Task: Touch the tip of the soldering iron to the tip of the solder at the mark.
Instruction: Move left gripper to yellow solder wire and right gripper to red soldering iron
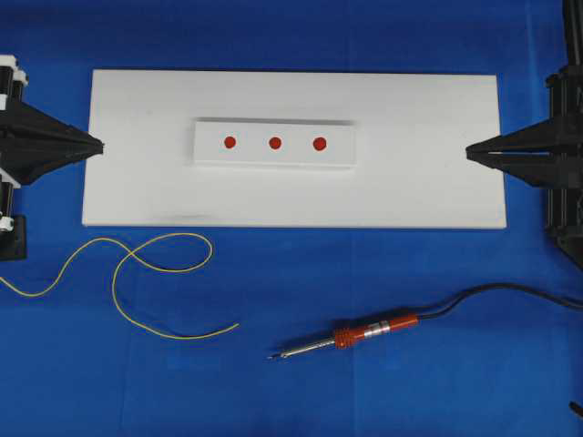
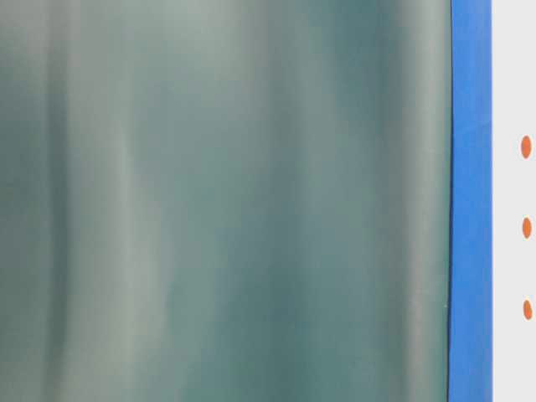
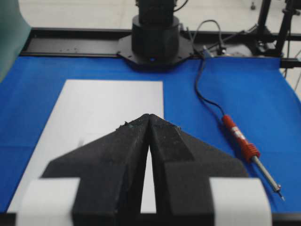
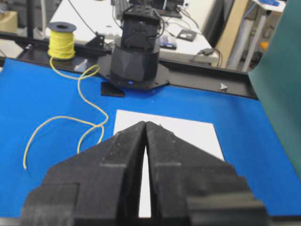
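The slim pen-like soldering iron point(image 1: 351, 338) with its pointed silver shaft, red-orange ribbed collar and silver-and-red body lies flat on the blue-covered table point(image 1: 410, 273), in front of the large white rectangular board point(image 1: 437, 182) and apart from it. Its tip points left in the overhead view, and its black cord point(image 1: 492, 296) runs off to the right edge. To its left, well apart, lies the thin yellow solder wire point(image 1: 137, 259) in loose curves, its free end point(image 1: 237, 324) pointing toward the iron's tip with a gap of bare table between them. In the right wrist view the wire leads back to a yellow spool point(image 4: 62, 40) behind the table.

On the middle of the board sits a smaller raised white block point(image 1: 273, 143) carrying three red dots point(image 1: 275, 142) in a row.

The black left hand point(image 1: 98, 145) hovers at the board's left edge with its fingers pressed together, holding nothing. The black right hand point(image 1: 468, 151) sits at the board's right edge, likewise closed on nothing. Neither touches the iron or the wire.

The table-level view is mostly filled by a blurred green sheet point(image 2: 226, 201).
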You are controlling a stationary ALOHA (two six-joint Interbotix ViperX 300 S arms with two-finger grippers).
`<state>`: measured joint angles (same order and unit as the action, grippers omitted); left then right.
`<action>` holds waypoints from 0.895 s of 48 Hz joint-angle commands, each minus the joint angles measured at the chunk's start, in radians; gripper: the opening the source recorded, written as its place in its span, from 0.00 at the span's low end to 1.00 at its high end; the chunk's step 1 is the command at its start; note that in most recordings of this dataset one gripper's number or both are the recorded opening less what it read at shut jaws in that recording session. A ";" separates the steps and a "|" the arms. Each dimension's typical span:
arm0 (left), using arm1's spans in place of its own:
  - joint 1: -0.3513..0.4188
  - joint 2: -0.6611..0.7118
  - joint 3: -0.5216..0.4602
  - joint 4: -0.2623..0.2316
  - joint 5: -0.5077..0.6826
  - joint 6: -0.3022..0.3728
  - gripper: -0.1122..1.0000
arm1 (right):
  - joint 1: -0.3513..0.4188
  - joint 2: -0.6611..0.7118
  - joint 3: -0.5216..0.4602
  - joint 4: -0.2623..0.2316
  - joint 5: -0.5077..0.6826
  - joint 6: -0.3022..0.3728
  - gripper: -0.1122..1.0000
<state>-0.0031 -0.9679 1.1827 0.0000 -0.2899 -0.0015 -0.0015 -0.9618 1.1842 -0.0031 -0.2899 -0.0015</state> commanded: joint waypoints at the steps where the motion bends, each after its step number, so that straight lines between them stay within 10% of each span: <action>1: -0.037 0.012 -0.020 0.002 0.014 -0.015 0.10 | 0.018 0.011 -0.031 0.008 -0.005 0.015 0.10; 20: -0.216 0.058 -0.014 0.000 0.025 -0.040 0.10 | 0.169 0.133 -0.103 0.008 0.121 0.117 0.06; 30: -0.296 0.149 -0.012 0.000 0.005 -0.071 0.13 | 0.236 0.212 -0.103 0.008 0.120 0.199 0.32; 43: -0.397 0.321 -0.015 0.000 -0.028 -0.175 0.79 | 0.339 0.351 -0.104 0.018 0.086 0.273 0.90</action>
<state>-0.3743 -0.6918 1.1827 0.0000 -0.3007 -0.1672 0.3145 -0.6427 1.1045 0.0046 -0.1795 0.2684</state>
